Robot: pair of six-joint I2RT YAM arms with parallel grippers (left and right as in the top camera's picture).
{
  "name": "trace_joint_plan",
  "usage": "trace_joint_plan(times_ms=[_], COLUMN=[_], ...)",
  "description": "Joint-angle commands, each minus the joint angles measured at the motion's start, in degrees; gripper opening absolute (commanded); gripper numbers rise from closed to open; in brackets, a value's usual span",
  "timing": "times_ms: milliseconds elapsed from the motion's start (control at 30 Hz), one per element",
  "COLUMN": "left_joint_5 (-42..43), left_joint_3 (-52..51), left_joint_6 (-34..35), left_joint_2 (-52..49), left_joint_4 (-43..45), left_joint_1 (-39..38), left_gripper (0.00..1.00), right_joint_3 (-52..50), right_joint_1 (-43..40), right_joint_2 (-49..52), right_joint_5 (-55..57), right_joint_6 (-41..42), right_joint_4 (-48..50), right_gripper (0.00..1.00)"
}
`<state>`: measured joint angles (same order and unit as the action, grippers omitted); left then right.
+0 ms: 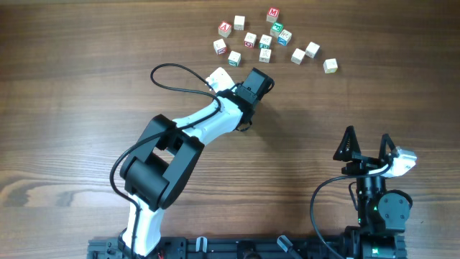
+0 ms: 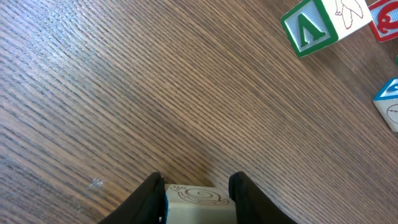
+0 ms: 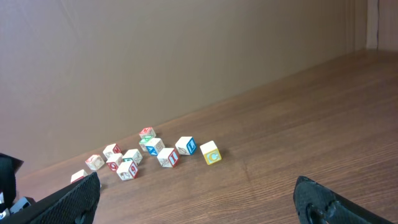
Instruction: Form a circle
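Where the left arm (image 1: pixel 172 151) reaches diagonally across the wooden table (image 1: pixel 72 108), the left gripper (image 2: pixel 198 186) is clenched on a single pale cube (image 2: pixel 199 200), with one finger against each side. A spiral, snail-like drawing shows on the upper face of this held cube. From overhead it is hidden beneath the gripper body.

In the left wrist view, up and to the right of the fingers, a green-framed cube (image 2: pixel 309 28) lies just beside a red-framed cube (image 2: pixel 385 18) at the frame edge. A blue-framed cube (image 2: pixel 388 102) sits lower on that same edge.

The alphabet cubes (image 1: pixel 266 41) lie on the far side of the table, just beyond the left gripper. They form an irregular scatter, not a ring; some nearly touch and others stand apart. One outlying cube (image 1: pixel 330 65) marks the right end of the group.

At the near right, the right gripper (image 1: pixel 367 140) hangs well apart from the cubes, its jaws spread wide and holding nothing. Its wrist view shows the scatter far off, with a yellow-lettered cube (image 3: pixel 210 152) at the right end.
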<state>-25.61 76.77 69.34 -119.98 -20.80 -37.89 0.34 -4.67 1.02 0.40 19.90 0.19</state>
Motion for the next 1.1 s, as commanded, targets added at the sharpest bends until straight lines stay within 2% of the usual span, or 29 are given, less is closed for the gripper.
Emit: trace_joint_plan(times_ms=[0, 100, 333, 633, 700, 967, 1067], left_joint_5=[-0.92, -0.94, -4.76, -4.94, -4.96, -5.11, -5.11], left_joint_3=[-0.59, -0.59, -0.59, -0.59, -0.59, -0.2, -0.15], left_joint_6=[0.2, 0.61, 0.61, 3.17, 3.15, 1.79, -2.38], left_joint_2=[1.29, 1.29, 1.29, 1.29, 1.29, 3.23, 5.81], left_joint_4=[0.76, 0.9, 0.63, 0.46, 0.68, 1.75, 1.7], left_joint_1=[-0.24, -0.24, -0.24, -0.24, -0.24, -0.09, -0.09], left_gripper=[0.34, 0.39, 0.4, 0.4, 0.47, 0.99, 1.0], right_joint_3=[-0.04, -0.04, -0.04, -0.04, -0.04, -0.04, -0.04], right_joint_1=[0.11, 0.11, 0.11, 0.11, 0.11, 0.11, 0.11], right_joint_2=[-0.11, -0.11, -0.11, -0.11, -0.11, -0.11, -0.11], right_joint_5=[-0.42, -0.42, -0.42, -0.42, -0.42, -0.39, -0.39], right_joint_6=[0.02, 0.04, 0.02, 0.02, 0.02, 0.04, 0.02], right_joint_4=[0.17, 0.17, 0.17, 0.17, 0.17, 0.17, 0.17], right_gripper=[1.0, 1.0, 1.0, 1.0, 1.0, 1.0, 1.0])
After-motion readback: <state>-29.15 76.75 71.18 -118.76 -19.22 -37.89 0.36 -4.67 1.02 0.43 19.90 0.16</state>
